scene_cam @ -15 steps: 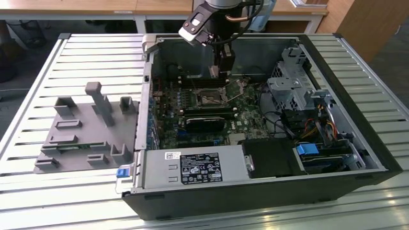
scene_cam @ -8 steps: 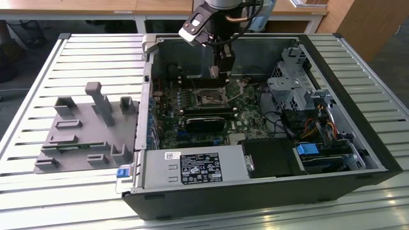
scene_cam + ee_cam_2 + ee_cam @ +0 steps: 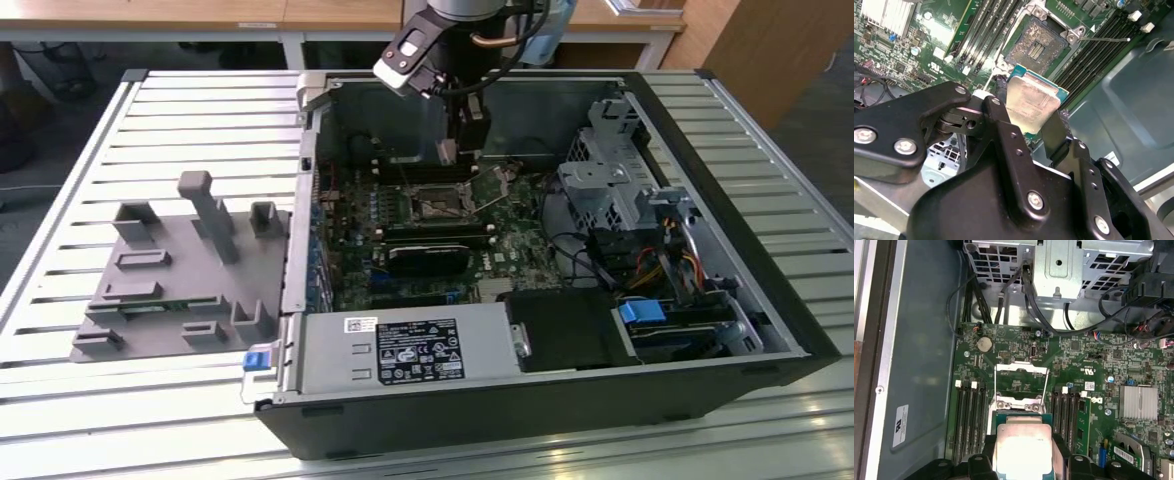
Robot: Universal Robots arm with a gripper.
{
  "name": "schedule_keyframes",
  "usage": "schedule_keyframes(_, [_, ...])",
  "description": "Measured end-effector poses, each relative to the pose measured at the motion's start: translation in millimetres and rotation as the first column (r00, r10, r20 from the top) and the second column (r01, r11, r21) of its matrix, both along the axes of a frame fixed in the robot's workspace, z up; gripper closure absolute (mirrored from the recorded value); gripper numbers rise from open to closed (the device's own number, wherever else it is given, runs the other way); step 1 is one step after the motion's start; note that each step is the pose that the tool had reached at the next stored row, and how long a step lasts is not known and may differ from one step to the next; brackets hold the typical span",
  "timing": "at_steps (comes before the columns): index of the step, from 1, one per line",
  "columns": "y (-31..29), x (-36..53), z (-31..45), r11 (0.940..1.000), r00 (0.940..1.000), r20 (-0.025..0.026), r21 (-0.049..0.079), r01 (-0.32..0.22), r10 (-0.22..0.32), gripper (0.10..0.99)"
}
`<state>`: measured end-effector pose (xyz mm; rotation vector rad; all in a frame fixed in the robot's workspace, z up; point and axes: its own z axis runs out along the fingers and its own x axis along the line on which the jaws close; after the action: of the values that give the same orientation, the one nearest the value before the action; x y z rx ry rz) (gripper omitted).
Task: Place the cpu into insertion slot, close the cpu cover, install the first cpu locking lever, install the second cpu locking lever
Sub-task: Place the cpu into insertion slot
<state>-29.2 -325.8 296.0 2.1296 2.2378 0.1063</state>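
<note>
My gripper [image 3: 454,150] hangs inside the open computer case, just above the green board. It is shut on the cpu [image 3: 1030,102], a pale silver square chip pinched by its edges between the two black fingers [image 3: 998,107]. In the first wrist view the cpu [image 3: 1023,442] sits just short of the insertion slot [image 3: 1019,404]. The insertion slot [image 3: 1036,45] lies open and dark, with nothing in it, and it also shows in the exterior view [image 3: 435,205]. The cpu cover [image 3: 1021,374] is swung open beyond the slot. A thin locking lever [image 3: 1108,39] sticks out beside the slot.
Long black memory slots [image 3: 969,415] flank the socket on both sides. A metal drive cage [image 3: 607,170] and cables [image 3: 654,265] fill the exterior view's right. The power supply [image 3: 400,350] sits at the front. A grey fixture [image 3: 187,270] lies on the slatted table [image 3: 134,420].
</note>
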Motion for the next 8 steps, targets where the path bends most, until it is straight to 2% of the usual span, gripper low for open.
schedule_keyframes(3, [0.0,0.0,-0.8,0.9999,1.0,-0.0002,-0.01,0.0,0.0,0.561])
schedule_keyframes(8, [0.0,0.1,-1.8,0.9998,1.0,-0.0001,-0.019,0.0,0.0,0.561])
